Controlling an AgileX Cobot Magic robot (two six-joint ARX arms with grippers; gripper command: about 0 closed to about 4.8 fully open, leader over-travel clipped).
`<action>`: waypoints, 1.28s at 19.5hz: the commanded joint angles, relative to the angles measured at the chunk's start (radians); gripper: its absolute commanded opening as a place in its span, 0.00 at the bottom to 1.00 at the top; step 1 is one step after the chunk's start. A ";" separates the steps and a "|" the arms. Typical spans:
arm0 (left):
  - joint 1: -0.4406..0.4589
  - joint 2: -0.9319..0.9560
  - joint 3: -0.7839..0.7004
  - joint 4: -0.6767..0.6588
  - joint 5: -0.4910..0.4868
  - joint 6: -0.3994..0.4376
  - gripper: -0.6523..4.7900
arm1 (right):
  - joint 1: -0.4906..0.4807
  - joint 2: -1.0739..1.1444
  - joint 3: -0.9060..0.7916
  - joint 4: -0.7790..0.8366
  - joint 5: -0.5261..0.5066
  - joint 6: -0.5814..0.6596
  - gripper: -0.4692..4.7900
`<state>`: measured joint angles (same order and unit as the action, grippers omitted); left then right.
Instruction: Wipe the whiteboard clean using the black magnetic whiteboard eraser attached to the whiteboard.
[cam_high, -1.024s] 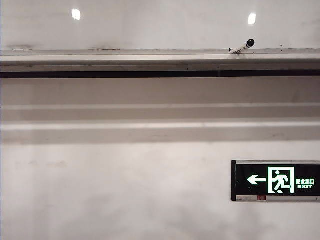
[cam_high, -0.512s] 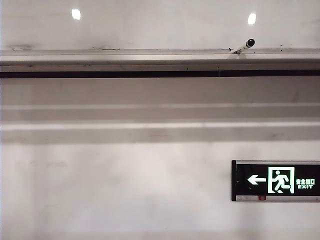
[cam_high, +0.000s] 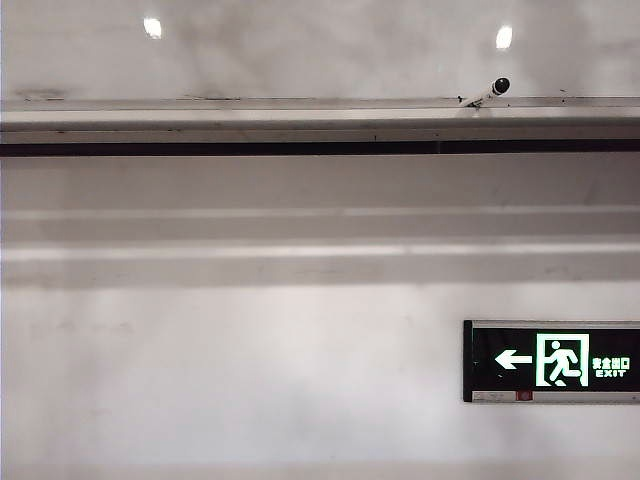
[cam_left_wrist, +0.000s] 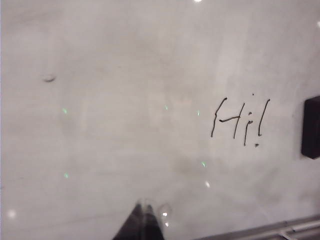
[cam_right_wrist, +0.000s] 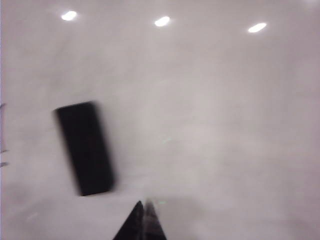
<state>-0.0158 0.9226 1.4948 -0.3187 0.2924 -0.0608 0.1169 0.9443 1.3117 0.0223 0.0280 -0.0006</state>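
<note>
The glossy whiteboard (cam_left_wrist: 125, 100) fills the left wrist view, with "Hi!" (cam_left_wrist: 240, 122) in black marker on it and the black eraser (cam_left_wrist: 311, 127) stuck on at the frame's edge. My left gripper (cam_left_wrist: 145, 205) points at the board, shut and empty. In the right wrist view the black eraser (cam_right_wrist: 84, 148) sits on the whiteboard (cam_right_wrist: 215, 115), a little apart from my right gripper (cam_right_wrist: 145, 204), which is shut on nothing. The exterior view shows only the whiteboard's lower strip (cam_high: 300, 50) and its silver rail (cam_high: 300, 112); neither arm appears there.
A black-capped marker (cam_high: 487, 93) lies on the rail. Below the rail is matte white wall (cam_high: 250, 370). An illuminated exit sign (cam_high: 552, 361) hangs at the lower right. A small dark smudge (cam_left_wrist: 48, 78) marks the board.
Nothing differs in the exterior view across the three frames; the marker, rail and sign stay put.
</note>
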 joint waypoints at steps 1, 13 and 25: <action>-0.088 0.077 0.096 -0.080 0.021 0.043 0.11 | 0.077 0.146 0.116 0.012 -0.032 -0.019 0.08; -0.282 0.189 0.164 -0.083 -0.026 0.087 0.11 | 0.198 0.562 0.342 0.274 -0.031 -0.217 0.96; -0.282 0.188 0.180 -0.065 -0.014 0.087 0.11 | 0.194 0.695 0.472 0.308 0.049 -0.266 0.95</action>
<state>-0.2962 1.1133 1.6703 -0.3992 0.2714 0.0257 0.3065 1.6531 1.7351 0.3950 0.0551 -0.2638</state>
